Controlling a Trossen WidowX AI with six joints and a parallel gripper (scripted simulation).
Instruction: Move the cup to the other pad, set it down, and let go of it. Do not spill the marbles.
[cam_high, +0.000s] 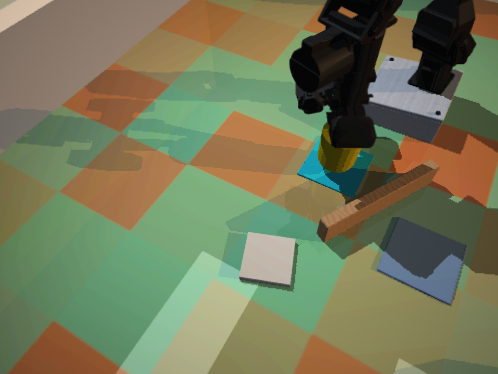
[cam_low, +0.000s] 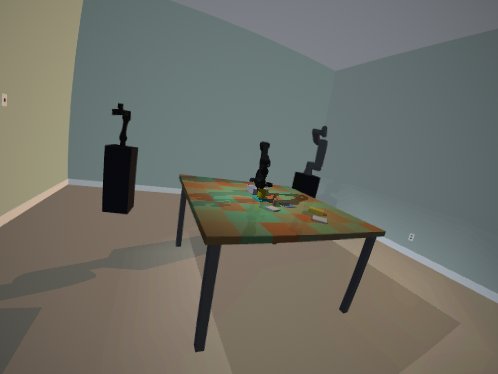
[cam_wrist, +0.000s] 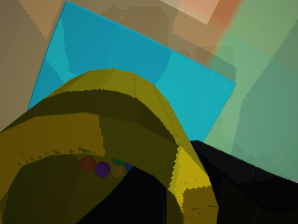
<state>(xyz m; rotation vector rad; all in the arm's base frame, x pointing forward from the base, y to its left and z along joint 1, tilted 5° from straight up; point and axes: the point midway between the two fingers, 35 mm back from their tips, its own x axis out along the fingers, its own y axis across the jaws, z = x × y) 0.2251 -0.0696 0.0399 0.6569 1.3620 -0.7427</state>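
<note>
My gripper (cam_high: 348, 134) is shut on the rim of a yellow cup (cam_high: 336, 156) (cam_wrist: 100, 143) (cam_low: 261, 192). The cup is upright over the cyan pad (cam_high: 320, 176) (cam_wrist: 153, 70), at or just above its surface; I cannot tell whether it touches. In the wrist view several small marbles (cam_wrist: 103, 168) lie inside the cup, one purple and one reddish. A dark blue-grey pad (cam_high: 425, 260) lies to the front right, beyond a wooden bar.
A wooden bar (cam_high: 377, 200) lies slanted between the cyan pad and the blue-grey pad. A pale beige tile (cam_high: 268, 258) lies in front. The arm's grey base block (cam_high: 410, 107) stands behind the cup. The exterior view shows the table (cam_low: 280, 232) with small items at its right.
</note>
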